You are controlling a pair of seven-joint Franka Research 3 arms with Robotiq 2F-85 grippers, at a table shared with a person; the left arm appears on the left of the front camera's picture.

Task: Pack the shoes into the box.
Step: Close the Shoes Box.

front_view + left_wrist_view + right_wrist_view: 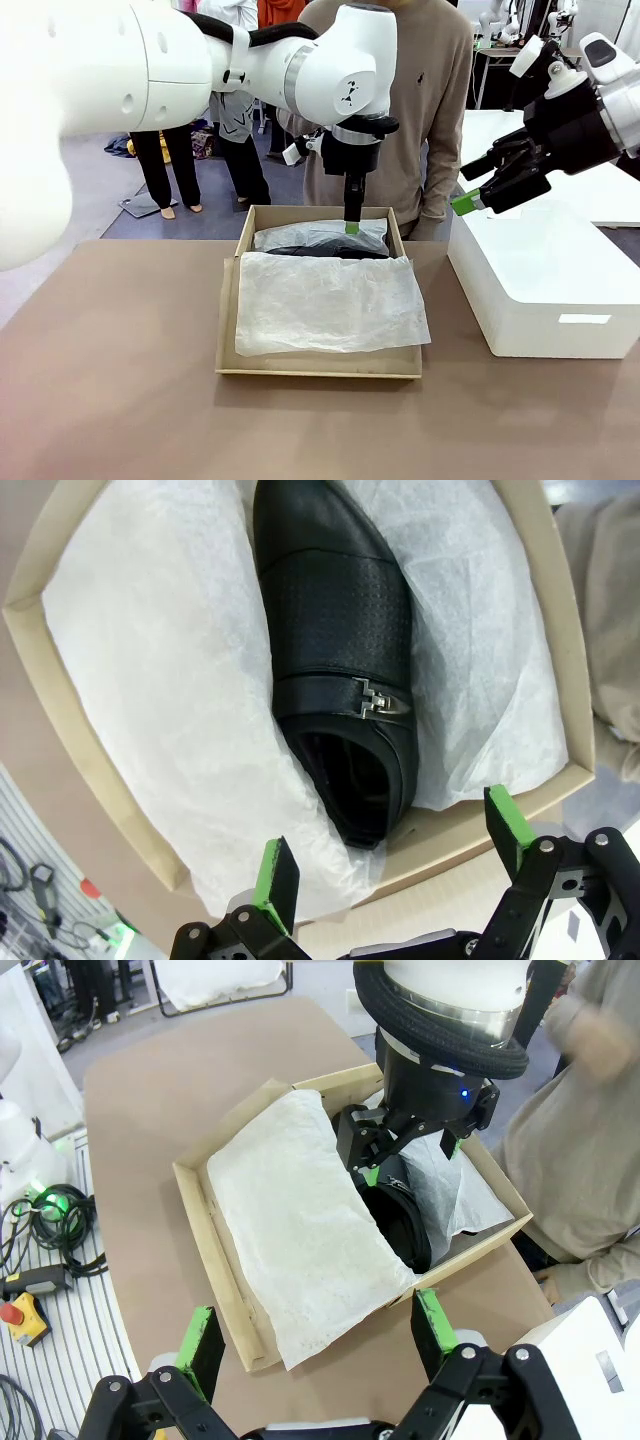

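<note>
We see our left gripper (352, 224) pointing straight down over the far half of the box (310, 366), its jaws spread wide with nothing between them. Just below it lies one black shoe (335, 630), flat on its sole in the white tissue paper (325, 300) and lengthwise along the far wall, with its buckle facing up. The gripper is not touching the shoe. We read this as the shoe being set down and let go, with the jaws kept wide so they can come away without catching the leather or the paper.

A sheet of tissue is folded over the near half of the box and bulges a little. The other shoe may lie under it, but we cannot tell (no leather shows there). More tissue is bunched around the visible shoe, probably as padding to keep the pair from rubbing together.

Our right gripper (315, 1328) hangs well above the table (120, 380), off to the right near the white box (540, 280). Its jaws are also wide and empty. We judge it is parked there to leave the left arm room over the box.

A person (430, 100) stands close behind the far wall of the box. The lid is not closed, so the loose tissue and the lid are probably what is left to do.
</note>
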